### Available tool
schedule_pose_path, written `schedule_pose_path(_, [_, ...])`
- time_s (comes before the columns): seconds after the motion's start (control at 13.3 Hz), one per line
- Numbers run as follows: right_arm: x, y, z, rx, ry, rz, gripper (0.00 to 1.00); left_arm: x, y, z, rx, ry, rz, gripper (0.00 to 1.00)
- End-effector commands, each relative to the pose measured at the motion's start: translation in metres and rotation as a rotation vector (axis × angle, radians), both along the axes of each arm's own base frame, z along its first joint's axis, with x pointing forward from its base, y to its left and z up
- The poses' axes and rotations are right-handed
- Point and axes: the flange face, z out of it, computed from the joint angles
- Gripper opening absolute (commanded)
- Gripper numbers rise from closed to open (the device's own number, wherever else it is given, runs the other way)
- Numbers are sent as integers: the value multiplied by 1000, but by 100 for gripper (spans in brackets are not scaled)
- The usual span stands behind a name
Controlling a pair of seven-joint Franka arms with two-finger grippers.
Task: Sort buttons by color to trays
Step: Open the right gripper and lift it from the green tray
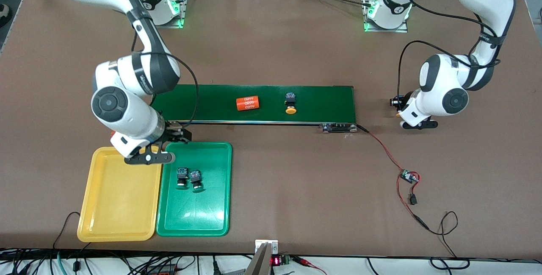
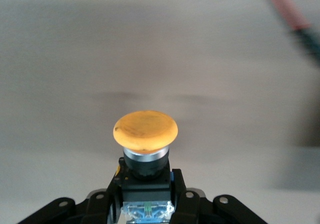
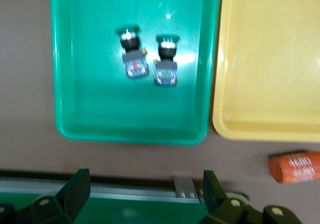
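The left claw (image 2: 147, 204) is clamped on a yellow-capped button (image 2: 145, 134), over the tabletop (image 1: 296, 190) at the conveyor belt's (image 1: 322, 101) 3 o'clock. The right claw (image 3: 142, 196) stands apart over the green tray's (image 1: 220, 190) 12 o'clock edge. Two green-capped buttons (image 1: 189, 178) lie in that tray. Another yellow-capped button (image 1: 290, 102) lies on the belt, the orange cylinder (image 1: 247, 103) at its 9 o'clock. The yellow tray (image 1: 118, 198) lies beside the green one.

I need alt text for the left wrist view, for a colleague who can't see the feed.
The left gripper grips a push-button by its black-and-blue body, with the round yellow-orange cap pointing up in the picture. The blurred brown table fills the background, and a red wire crosses one corner.
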Motion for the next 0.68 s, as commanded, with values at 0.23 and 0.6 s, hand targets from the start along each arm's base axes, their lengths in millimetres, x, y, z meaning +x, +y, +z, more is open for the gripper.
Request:
schedule_pose_path(0.23, [-71, -45, 39, 11, 43, 33, 100, 20, -122, 56, -109, -55, -110, 21])
schedule_pose_path(0.6, [-96, -70, 80, -5, 113, 3, 100, -1, -227, 34, -154, -120, -64, 22])
